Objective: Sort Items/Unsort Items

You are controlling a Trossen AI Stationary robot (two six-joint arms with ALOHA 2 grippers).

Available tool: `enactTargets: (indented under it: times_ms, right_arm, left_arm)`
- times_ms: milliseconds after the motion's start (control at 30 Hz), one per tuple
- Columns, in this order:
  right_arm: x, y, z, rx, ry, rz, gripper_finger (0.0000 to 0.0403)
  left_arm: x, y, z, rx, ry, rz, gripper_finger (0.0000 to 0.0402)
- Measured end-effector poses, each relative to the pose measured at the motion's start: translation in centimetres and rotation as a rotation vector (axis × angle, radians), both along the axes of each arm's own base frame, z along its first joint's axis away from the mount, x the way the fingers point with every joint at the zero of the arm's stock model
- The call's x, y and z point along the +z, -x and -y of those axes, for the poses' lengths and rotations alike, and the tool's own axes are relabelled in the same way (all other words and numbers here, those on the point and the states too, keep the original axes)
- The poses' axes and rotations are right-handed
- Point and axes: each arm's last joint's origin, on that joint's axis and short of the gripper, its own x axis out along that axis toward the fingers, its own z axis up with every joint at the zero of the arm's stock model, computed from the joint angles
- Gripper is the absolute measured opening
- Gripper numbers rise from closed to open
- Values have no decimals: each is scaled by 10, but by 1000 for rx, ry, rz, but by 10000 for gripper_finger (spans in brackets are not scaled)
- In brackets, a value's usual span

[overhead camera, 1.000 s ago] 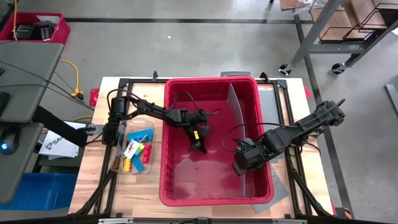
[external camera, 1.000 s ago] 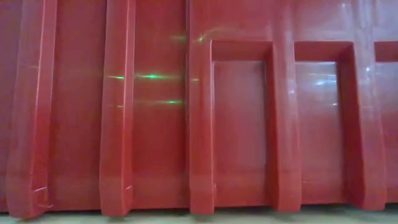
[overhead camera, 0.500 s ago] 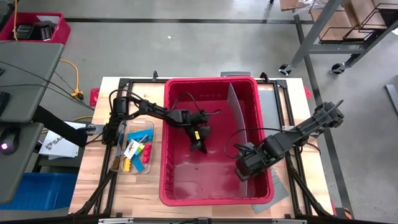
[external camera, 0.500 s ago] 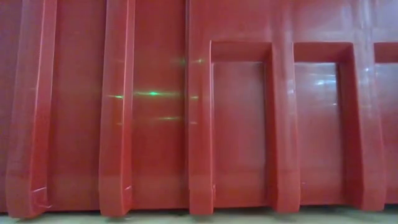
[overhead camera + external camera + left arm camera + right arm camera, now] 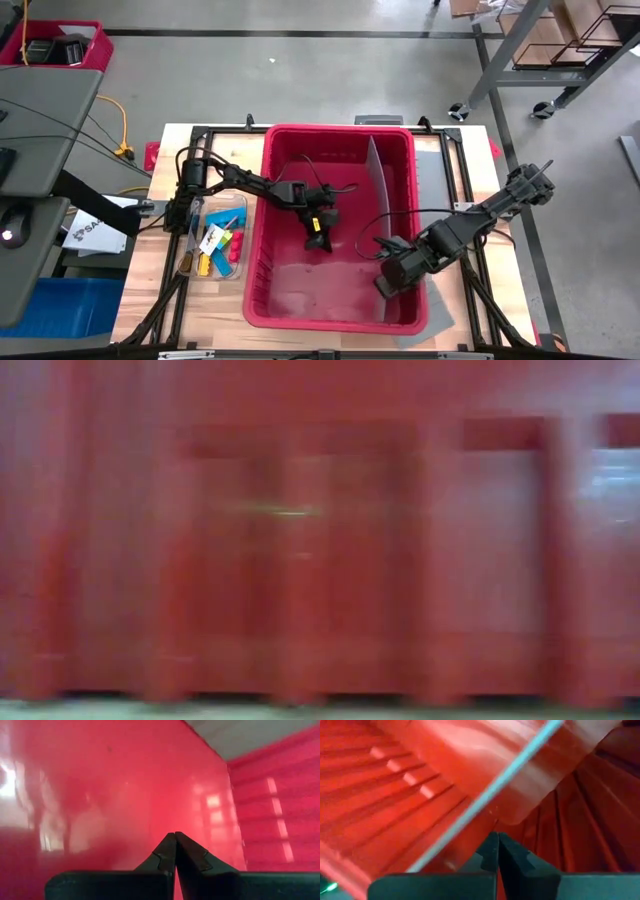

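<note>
Nearest the front edge of the table, the right gripper sits high, near the rim of the large red plastic bin, close to the grey upright divider panel and the bin's front right corner. Its jaws are fully closed and hold nothing; the right wrist view shows the fingertips pressed together against red wall and the divider's pale edge.

Hazard: the bin appears blurred in the low view, which suggests it is sliding. A closed gripper bearing on the wall or divider could push the bin further, tip it, or dislodge the divider.

Further in, the left gripper hangs over the bin floor near its centre. Its jaws are also closed and empty, as the left wrist view confirms. If it descends, the tips could strike the floor.

The small coloured blocks and dark pen-like sticks lie outside the bin, in a clear shallow tray on the wooden table just beside the bin's left wall. A shifting bin could knock this tray and scatter its contents.
</note>
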Motion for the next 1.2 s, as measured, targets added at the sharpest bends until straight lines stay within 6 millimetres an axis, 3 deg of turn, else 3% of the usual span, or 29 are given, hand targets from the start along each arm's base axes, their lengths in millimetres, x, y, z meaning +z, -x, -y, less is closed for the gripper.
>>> enactTargets:
  times_ms: [200, 367, 533, 933, 1200]
  right_arm:
    - [3, -13, -5, -14, -16, 151, 0]
    - [1, -8, -1, -29, 22, 87, 0]
    - [-1, -5, 2, 16, 77, 71, 0]
    - [-1, -1, 9, 52, 73, 18, 0]
    - [3, -1, 0, 78, -20, 32, 0]
  left_arm:
    - [0, 0, -1, 31, -19, -11, 0]
    - [4, 4, -7, 2, -44, -6, 0]
    - [15, 28, -15, -61, -198, -119, 0]
    - [6, 18, 28, -120, -702, -58, 0]
    - [5, 14, 27, -25, -688, -67, 0]
